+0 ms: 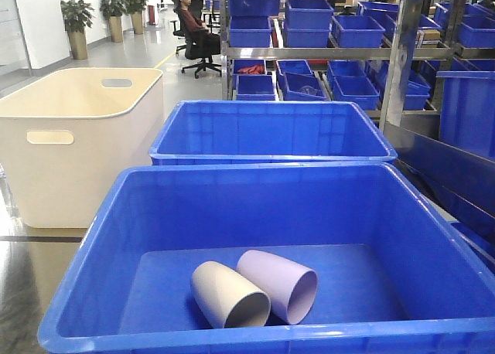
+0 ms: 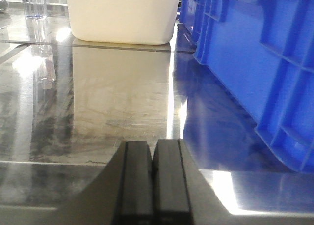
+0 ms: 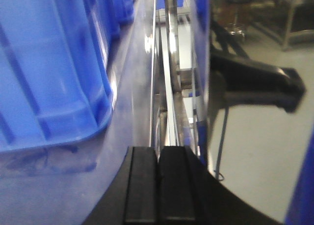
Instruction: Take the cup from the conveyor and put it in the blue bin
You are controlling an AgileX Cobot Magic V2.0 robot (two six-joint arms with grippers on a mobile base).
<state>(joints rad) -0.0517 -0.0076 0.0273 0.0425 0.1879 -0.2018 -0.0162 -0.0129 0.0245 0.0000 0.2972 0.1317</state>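
Observation:
In the front view the blue bin (image 1: 93,238) fills the foreground. Two cups lie on their sides on its floor: a beige cup (image 1: 224,296) and a lilac cup (image 1: 280,283), touching each other. The conveyor is out of view. My left gripper (image 2: 153,151) is shut with nothing in it, low over a shiny steel table top, left of the blue bin's ribbed outer wall (image 2: 274,63). My right gripper (image 3: 158,154) is shut and empty too, beside the bin's outer wall (image 3: 44,72) on its other side. Neither gripper shows in the front view.
A second blue bin (image 1: 271,134) stands behind the first, and a cream tub (image 1: 73,137) with handle slots stands to the left. Steel shelves with small blue bins (image 1: 332,29) rise at the back right. A seated person (image 1: 192,25) is far off.

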